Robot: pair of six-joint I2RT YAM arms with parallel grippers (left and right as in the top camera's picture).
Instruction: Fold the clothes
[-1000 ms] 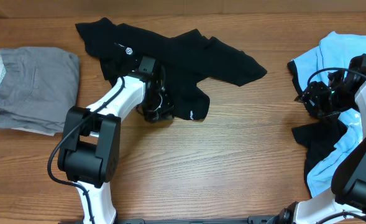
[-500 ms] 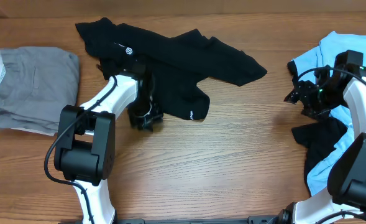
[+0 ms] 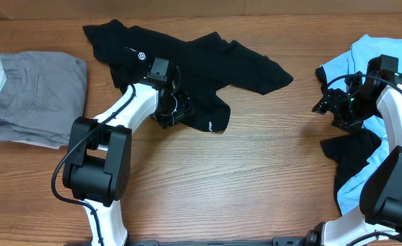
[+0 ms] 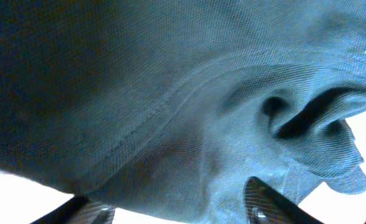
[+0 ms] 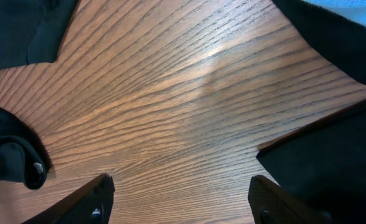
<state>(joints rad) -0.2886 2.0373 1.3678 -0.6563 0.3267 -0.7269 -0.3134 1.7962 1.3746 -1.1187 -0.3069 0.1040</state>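
Observation:
The black tee [image 3: 201, 58] lies crumpled and spread across the far middle of the table [image 3: 255, 178]. My left gripper [image 3: 172, 109] hovers low over its lower flap. In the left wrist view, cloth [image 4: 170, 93] fills the frame and my left gripper [image 4: 164, 194] is open, its fingers apart with a fold of fabric lying between them. The light blue tee [image 3: 378, 58] is heaped at the right edge with a black garment [image 3: 354, 154] tangled in it. My right gripper [image 3: 327, 106] hangs open over bare wood just left of that heap, and the right gripper [image 5: 181, 182] has nothing between its fingers.
A folded grey garment [image 3: 37, 96] sits at the left edge on something white. Bare wood runs along the front and between the black tee and the right heap. Black cloth [image 5: 332, 168] edges the right wrist view.
My left gripper has opened, letting go of the black tee, and shifted slightly toward the far side over it. My right gripper shifted slightly left, at the edge of the heap.

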